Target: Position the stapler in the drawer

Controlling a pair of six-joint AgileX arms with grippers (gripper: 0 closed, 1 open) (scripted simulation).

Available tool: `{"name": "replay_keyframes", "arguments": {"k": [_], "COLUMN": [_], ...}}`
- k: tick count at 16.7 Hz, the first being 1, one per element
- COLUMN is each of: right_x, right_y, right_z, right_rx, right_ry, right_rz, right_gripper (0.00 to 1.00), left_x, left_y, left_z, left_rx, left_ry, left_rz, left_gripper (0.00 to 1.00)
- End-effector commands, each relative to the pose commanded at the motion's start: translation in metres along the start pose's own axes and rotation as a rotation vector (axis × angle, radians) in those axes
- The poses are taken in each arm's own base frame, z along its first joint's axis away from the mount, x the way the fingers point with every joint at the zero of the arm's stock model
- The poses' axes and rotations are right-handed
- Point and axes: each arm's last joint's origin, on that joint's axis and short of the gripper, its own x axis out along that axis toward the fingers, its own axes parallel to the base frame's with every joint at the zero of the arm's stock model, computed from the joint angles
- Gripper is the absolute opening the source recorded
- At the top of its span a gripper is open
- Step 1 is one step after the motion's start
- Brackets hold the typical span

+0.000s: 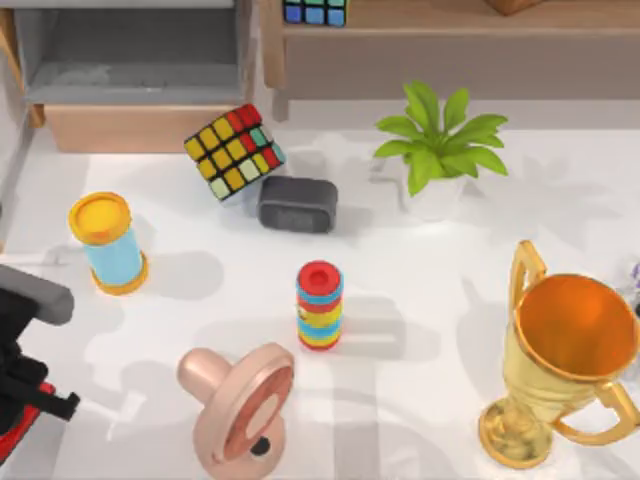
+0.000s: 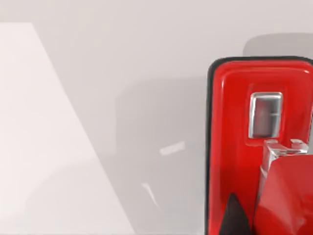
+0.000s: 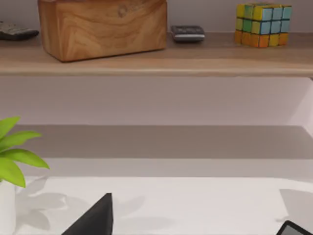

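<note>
- Red stapler lies flat on the white table at its near left corner, directly under the left gripper.
- Whether that gripper's fingers grasp it, I cannot tell.
- Drawer stands open at the far left, well apart from the stapler.
- Right gripper faces the shelf; its fingers are spread.

At the lower left edge of the top view the left arm shows as a rounded grey link above blocky matte black gripper parts, while dark, wedge-shaped black finger tips rise at the lower edge of the right wrist view.
</note>
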Motion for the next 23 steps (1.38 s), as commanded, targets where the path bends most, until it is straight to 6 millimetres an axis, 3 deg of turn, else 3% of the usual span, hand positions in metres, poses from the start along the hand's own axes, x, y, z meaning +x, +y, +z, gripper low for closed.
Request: {"name": "replay_keyframes", "arguments": {"k": [6,16,19,23], "right_x": [0.000,0.000,0.000,0.000], "right_y": [0.000,0.000,0.000,0.000], "right_z": [0.000,0.000,0.000,0.000], "right_rx": [0.000,0.000,0.000,0.000], "right_ry": [0.000,0.000,0.000,0.000], "right_rz": [0.000,0.000,0.000,0.000], "right_gripper": [1.00,1.00,1.00,1.00], "left_x": [-0.039,-0.149,-0.166,-0.169], "left_y": [0.017,0.082,0.108,0.148], "left_z": [0.039,0.128,0.147,0.164], "left_rx": [-0.013,-0.111,-0.148,-0.208], "left_ry": [-0.120,-0.393,-0.434,-0.439], "left_rz": [0.035,0.119,0.136,0.147], "left_gripper": [0.00,0.00,0.00,0.00]}}
